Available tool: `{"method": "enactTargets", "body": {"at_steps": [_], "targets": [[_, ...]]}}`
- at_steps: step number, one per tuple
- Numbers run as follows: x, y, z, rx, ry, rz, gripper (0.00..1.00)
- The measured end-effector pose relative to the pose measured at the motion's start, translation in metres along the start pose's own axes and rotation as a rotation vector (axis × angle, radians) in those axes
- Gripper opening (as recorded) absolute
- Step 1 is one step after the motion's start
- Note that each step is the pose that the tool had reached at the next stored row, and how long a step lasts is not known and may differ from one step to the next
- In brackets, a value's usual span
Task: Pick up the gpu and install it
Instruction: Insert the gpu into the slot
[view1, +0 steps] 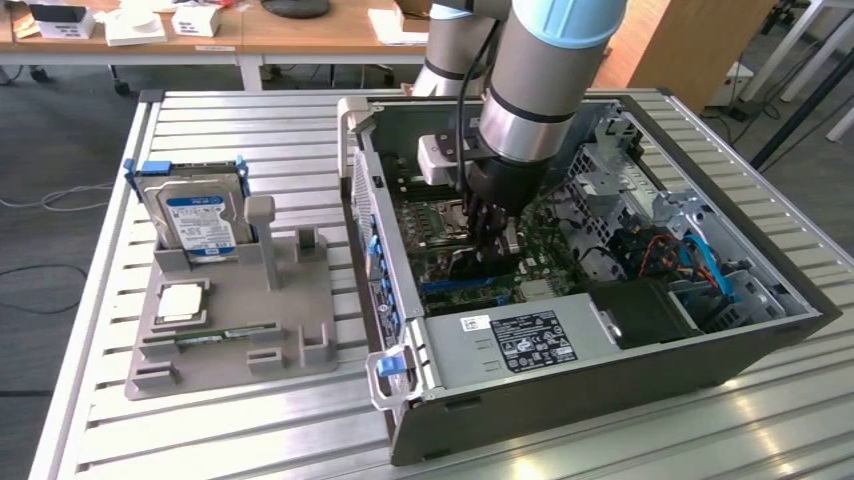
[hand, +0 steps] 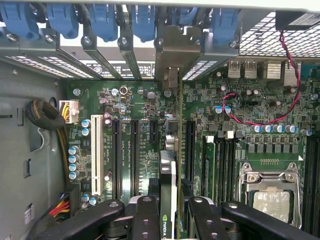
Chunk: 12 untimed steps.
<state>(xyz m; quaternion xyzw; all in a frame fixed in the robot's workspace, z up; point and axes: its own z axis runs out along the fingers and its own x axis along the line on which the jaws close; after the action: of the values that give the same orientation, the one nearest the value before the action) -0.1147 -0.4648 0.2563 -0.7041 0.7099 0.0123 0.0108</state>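
The gpu (hand: 169, 185) stands on edge between my fingers, a thin card with a green logo near the grip. Its silver end bracket (hand: 172, 55) reaches up to the slot openings in the case's rear wall. My gripper (hand: 170, 217) is shut on the gpu, with black fingers (hand: 145, 220) on either side of it. The card hangs over the green motherboard (hand: 240, 130), in line with the black expansion slots (hand: 190, 150). Whether its edge sits in a slot I cannot tell. In the exterior view my gripper (view1: 487, 235) is lowered deep into the open computer case (view1: 747, 330).
A white slot (hand: 96, 155) and a processor socket (hand: 270, 195) flank the card. Blue clips (hand: 105, 22) line the rear wall. The power supply (view1: 521, 335) lies at the case rear. At the exterior view's left, a grey fixture (view1: 307, 300) holds a hard drive (view1: 200, 220) and a memory stick (view1: 214, 335).
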Motion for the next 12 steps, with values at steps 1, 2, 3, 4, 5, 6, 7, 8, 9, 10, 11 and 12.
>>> {"method": "enactTargets", "body": {"at_steps": [1, 2, 3, 4, 5, 6, 7, 8, 9, 10, 11, 12], "targets": [[0.0, 0.0, -0.0001, -0.0001, 0.0001, 0.0, 0.27], [0.0, 0.0, -0.0001, -0.0001, 0.0001, 0.0, 0.27], [-0.0001, 0.0001, 0.0003, 0.0, 0.0001, 0.0, 0.27], [-0.0001, 0.0003, 0.0008, 0.0, 0.0, 0.0, 0.27], [0.0, 0.0004, 0.0012, 0.0, 0.0001, 0.0, 0.27], [0.0, 0.0004, 0.0012, -0.0001, 0.0002, 0.0, 0.27], [0.0, 0.0004, 0.0012, -0.0001, 0.0003, 0.0, 0.27], [0.0, 0.0004, 0.0013, -0.0002, 0.0003, 0.0, 0.27], [0.0, 0.0007, 0.0015, -0.0001, 0.0002, 0.0, 0.27], [0.0, 0.0013, 0.0019, 0.0001, 0.0, 0.0, 0.27], [0.0, 0.0017, 0.0021, 0.0001, -0.0001, 0.0, 0.27], [0.0, 0.0019, 0.0022, 0.0001, -0.0001, 0.0, 0.27]]}}
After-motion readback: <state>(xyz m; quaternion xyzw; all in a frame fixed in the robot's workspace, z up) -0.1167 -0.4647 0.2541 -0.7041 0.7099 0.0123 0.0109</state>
